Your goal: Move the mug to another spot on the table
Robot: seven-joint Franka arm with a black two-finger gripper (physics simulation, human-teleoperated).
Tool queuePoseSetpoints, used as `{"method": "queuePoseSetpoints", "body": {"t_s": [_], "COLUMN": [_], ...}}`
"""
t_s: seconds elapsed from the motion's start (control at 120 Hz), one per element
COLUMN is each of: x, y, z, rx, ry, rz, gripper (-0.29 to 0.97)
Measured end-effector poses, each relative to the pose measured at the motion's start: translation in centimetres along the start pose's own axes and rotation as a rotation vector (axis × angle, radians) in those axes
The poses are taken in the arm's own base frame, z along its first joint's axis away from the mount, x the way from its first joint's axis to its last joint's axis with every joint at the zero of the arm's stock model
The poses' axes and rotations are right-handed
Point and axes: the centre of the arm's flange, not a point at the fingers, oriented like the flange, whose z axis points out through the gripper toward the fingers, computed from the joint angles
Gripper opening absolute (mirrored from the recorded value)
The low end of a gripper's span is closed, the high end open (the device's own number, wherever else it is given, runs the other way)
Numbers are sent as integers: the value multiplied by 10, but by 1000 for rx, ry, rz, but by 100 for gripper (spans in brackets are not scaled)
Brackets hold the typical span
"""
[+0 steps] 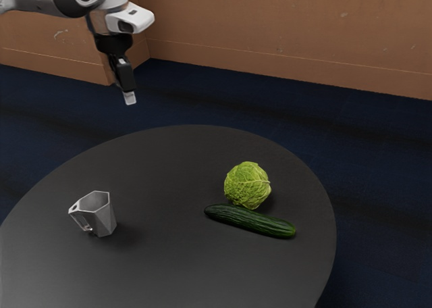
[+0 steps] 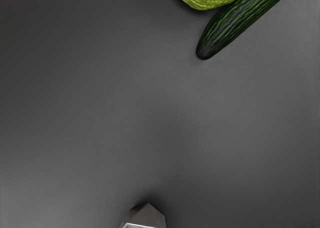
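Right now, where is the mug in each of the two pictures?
Exterior view: the mug stands upright on the table, toward the exterior view's left.
Wrist view: part of the mug shows, across bare tabletop from the cucumber.
Shared landmark: the cucumber, lying beside the cabbage, well apart from the mug in both views.
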Motion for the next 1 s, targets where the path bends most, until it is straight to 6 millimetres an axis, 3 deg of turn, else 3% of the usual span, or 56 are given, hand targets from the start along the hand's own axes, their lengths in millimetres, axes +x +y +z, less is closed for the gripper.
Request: {"method": "queuePoseSetpoints", "body": {"t_s": [0.25, 0.367, 0.475, 0.575, 0.667, 0.808, 1.0], "x": [5, -3, -43, -93, -108, -146, -176], "y": [8, 13, 34, 30, 25, 29, 30], "z": [3, 11, 25, 36, 45, 82, 130], "rx": [-5, -23, -55, -78, -92, -100, -30], "ry": [-6, -26, -61, -80, -91, -100, -92], "rz": [45, 53, 50, -12, -28, -37, 80], "gripper": [68, 68, 68, 68, 68, 68, 68]}}
